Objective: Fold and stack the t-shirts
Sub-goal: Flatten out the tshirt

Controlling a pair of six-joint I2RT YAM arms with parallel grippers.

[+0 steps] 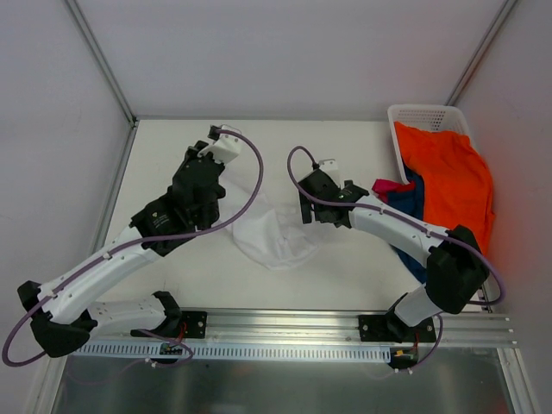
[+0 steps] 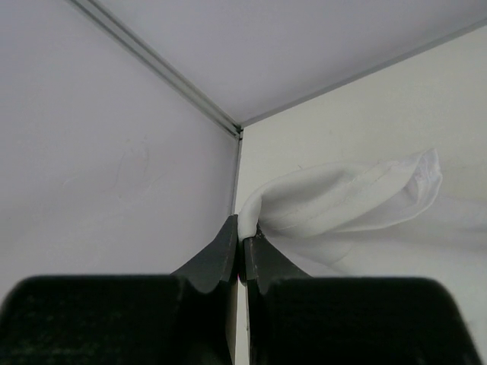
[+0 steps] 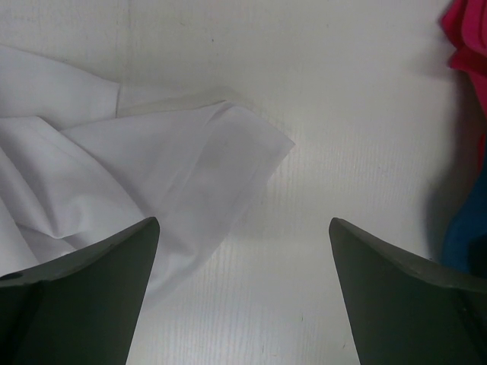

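Observation:
The white t-shirt [image 1: 274,239] lies crumpled on the table between the two arms. My left gripper [image 2: 243,232] is shut on an edge of it, and a fold of the cloth [image 2: 342,201] trails away from the pinch. In the top view the left wrist [image 1: 200,177] stands up and left of the shirt, and the pinch is hidden beneath it. My right gripper [image 3: 243,222] hangs open over bare table just right of a flat corner of the white shirt [image 3: 190,163], with nothing between its fingers. In the top view the right gripper [image 1: 323,211] is at the shirt's upper right edge.
A white lattice basket [image 1: 420,115] stands at the back right. The orange t-shirt [image 1: 450,177] spills out of it, with the navy t-shirt [image 1: 412,203] and the magenta t-shirt [image 1: 388,185] beside it. Magenta [image 3: 466,38] and navy [image 3: 460,236] cloth lie close to the right gripper.

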